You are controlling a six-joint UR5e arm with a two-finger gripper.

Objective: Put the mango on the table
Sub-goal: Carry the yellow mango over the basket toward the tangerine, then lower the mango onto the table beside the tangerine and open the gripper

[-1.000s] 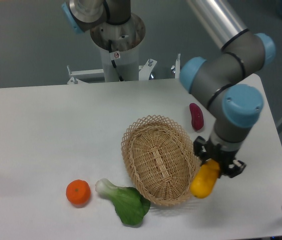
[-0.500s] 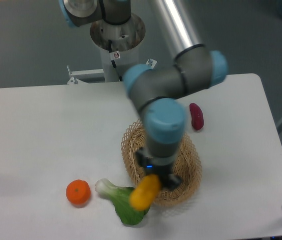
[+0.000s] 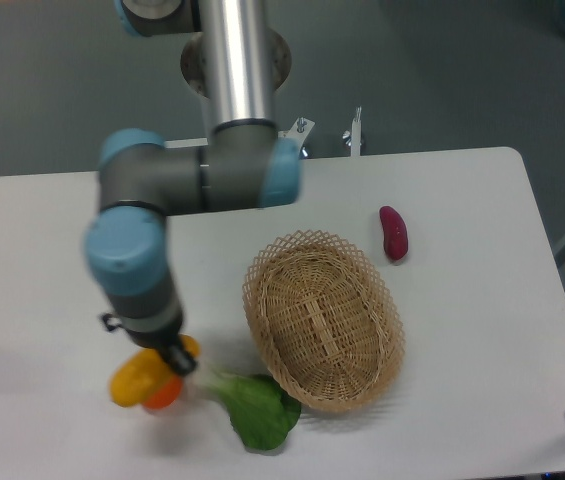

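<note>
Pincer (image 3: 165, 358) gripping mango (image 3: 134, 378) — moved left, over orange (image 3: 165, 392).

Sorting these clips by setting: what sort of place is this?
Probably a robotics lab: a bare white table on a grey floor, an industrial arm holding a mango, and test props such as a wicker basket.

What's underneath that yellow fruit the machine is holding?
Beneath the smooth yellow-orange mango, held in the tool, a sliver of the round orange citrus peeks out. Most of it is covered; whether the two touch cannot be told.
</note>
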